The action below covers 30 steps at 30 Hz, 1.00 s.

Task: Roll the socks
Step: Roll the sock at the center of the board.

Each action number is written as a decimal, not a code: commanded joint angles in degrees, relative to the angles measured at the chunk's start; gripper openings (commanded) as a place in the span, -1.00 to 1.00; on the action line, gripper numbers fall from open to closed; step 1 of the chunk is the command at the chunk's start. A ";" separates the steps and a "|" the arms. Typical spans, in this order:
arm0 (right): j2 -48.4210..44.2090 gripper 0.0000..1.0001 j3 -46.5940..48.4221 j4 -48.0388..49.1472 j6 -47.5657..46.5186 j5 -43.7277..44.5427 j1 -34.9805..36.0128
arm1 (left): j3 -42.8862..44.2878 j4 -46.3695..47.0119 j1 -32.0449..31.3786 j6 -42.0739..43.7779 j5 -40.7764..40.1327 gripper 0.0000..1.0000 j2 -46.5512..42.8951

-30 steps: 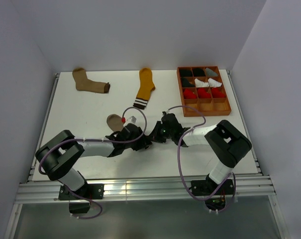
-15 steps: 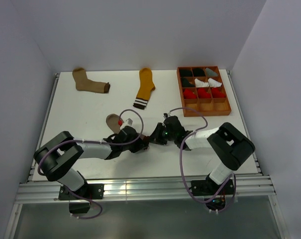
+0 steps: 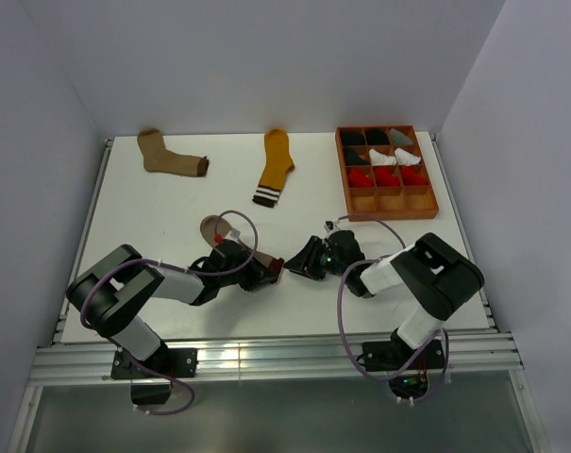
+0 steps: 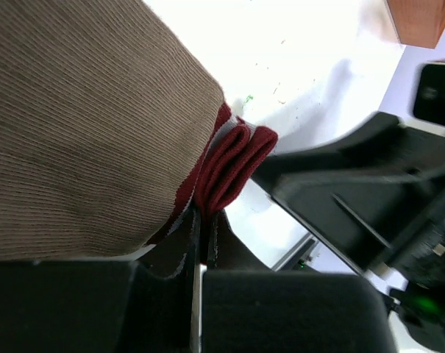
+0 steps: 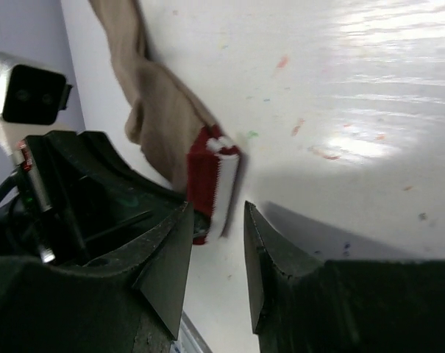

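Presently, the left gripper lies low over the white table, just left of centre in the top view. In the left wrist view, its fingers are pressed together at the bottom of the frame. They pinch the folded dark red edge of the red-white striped cuff. This cuff belongs to the light brown sock, whose ribbed body fills the upper left of that view. In the top view, the rounded toe end of the light brown sock shows, above and left of the left wrist, as do part of its body and its dark red cuff. Only its middle part is hidden beneath the arm.

The right gripper faces the left gripper from the right, and their tips are near each other at the centre of the top view. In the right wrist view, the right gripper has its jaws apart by a narrow gap, with nothing between them. The striped cuff lies on the table just beyond the tips. Whether the tips touch it cannot be told.

The tan sock, with a dark cuff, lies flat at the upper left of the table. The mustard-yellow sock lies at the upper middle, its dark-white striped cuff toward the bottom of the frame. Both are well apart from the grippers.

The wooden tray sits at the upper right of the table. Its compartments hold rolled sock bundles in red, white and black.
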 commanded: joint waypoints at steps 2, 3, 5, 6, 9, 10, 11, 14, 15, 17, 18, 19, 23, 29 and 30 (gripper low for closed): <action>5.53 -0.19 -0.23 8.51 1.42 -1.06 -0.95 | -1.15 1.43 0.40 -1.56 2.76 -0.99 0.98; 6.33 -0.19 0.12 8.95 1.69 -1.23 -0.95 | -1.15 1.69 0.48 -1.65 2.93 -0.99 0.89; 8.44 -0.19 0.47 10.71 2.39 -1.58 -0.95 | -1.42 2.39 0.57 -2.17 3.46 -0.99 1.15; 9.14 -0.19 0.74 11.06 2.65 -1.85 -1.03 | -1.51 2.83 0.75 -2.35 3.55 -0.99 1.15; 10.99 -0.19 1.35 12.03 3.18 -2.73 -1.12 | -2.03 3.97 1.01 -3.05 4.17 -0.99 1.24; 11.26 -0.20 1.53 11.33 3.09 -2.81 -1.12 | -2.21 4.15 1.10 -3.23 4.34 -0.99 1.33; 11.70 -0.20 1.71 11.15 3.18 -3.08 -1.12 | -2.30 4.41 1.19 -3.67 4.43 -0.99 1.50; 12.05 -0.22 1.97 10.19 3.01 -3.34 -1.04 | -2.74 6.08 1.45 -4.46 5.04 -0.99 1.68; 12.05 -0.22 2.06 9.75 3.01 -3.34 -1.04 | -2.82 6.96 1.71 -4.72 5.48 -0.99 1.86; 12.31 -0.23 2.23 9.39 2.92 -3.61 -1.04 | -2.91 7.58 1.80 -5.16 5.84 -0.99 2.03; 12.40 -0.23 2.23 9.22 3.01 -3.95 -1.04 | -2.91 8.45 1.89 -5.42 6.01 -0.99 2.38; 12.49 -0.22 2.41 9.04 2.92 -4.13 -1.04 | -3.17 8.98 2.07 -5.60 6.27 -0.99 2.47; 13.02 -0.19 2.85 9.04 2.74 -4.48 -1.04 | -4.05 11.79 2.51 -7.27 7.07 -0.99 3.00; 13.90 -0.15 3.46 9.04 2.66 -5.27 -1.04 | -4.32 14.95 2.86 -8.76 8.12 -0.99 3.62; 14.07 -0.15 3.55 9.13 2.74 -5.45 -1.04 | -4.58 15.57 2.86 -9.20 8.12 -0.99 3.62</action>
